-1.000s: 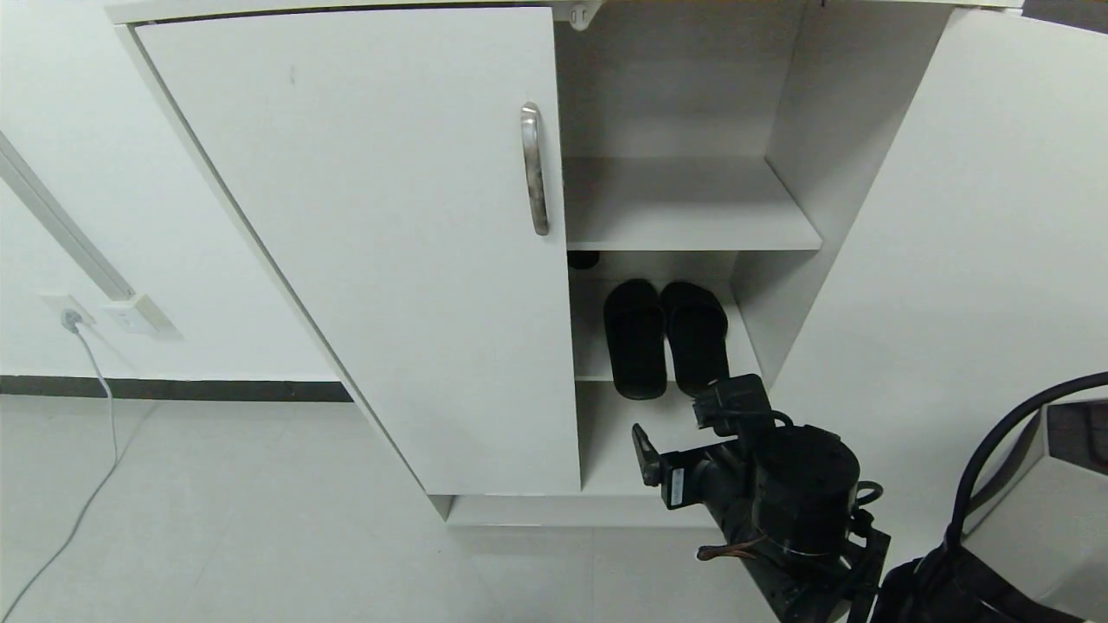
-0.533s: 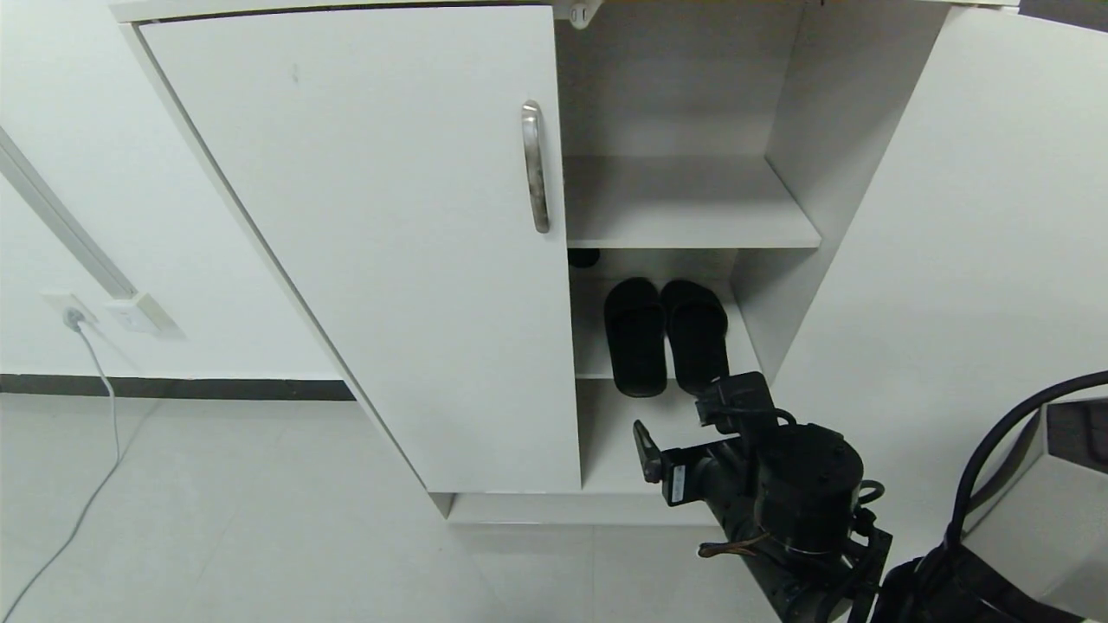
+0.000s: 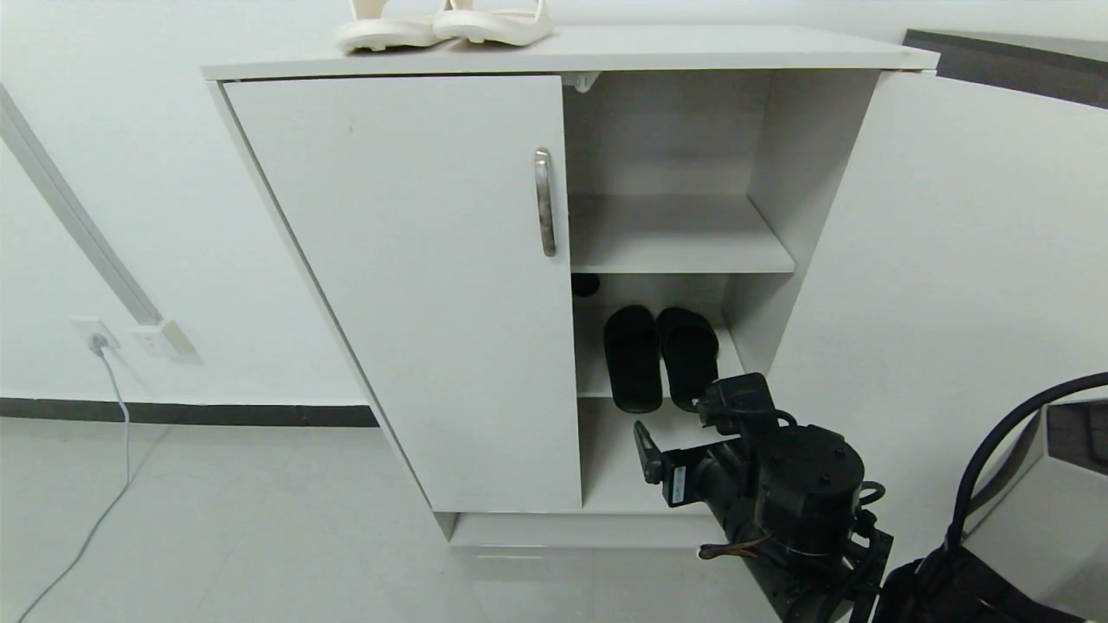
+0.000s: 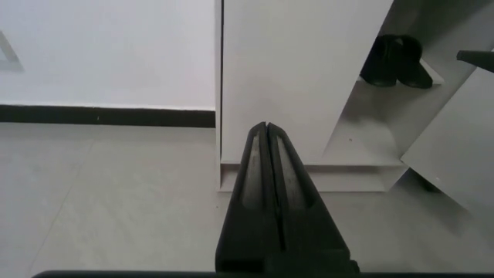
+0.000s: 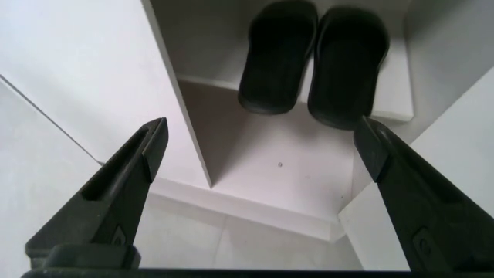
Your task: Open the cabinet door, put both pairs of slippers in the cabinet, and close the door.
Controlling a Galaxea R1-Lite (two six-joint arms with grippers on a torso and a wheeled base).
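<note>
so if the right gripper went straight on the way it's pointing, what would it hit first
Most likely the cabinet's bottom shelf, which the open right gripper frames dead ahead. The black slippers sit just above that line, though depth is hard to judge.

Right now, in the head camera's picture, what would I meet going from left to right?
white wall socket with grey cable, closed white cabinet door, silver metal handle, pair of black slippers on a shelf, open white cabinet door
</note>
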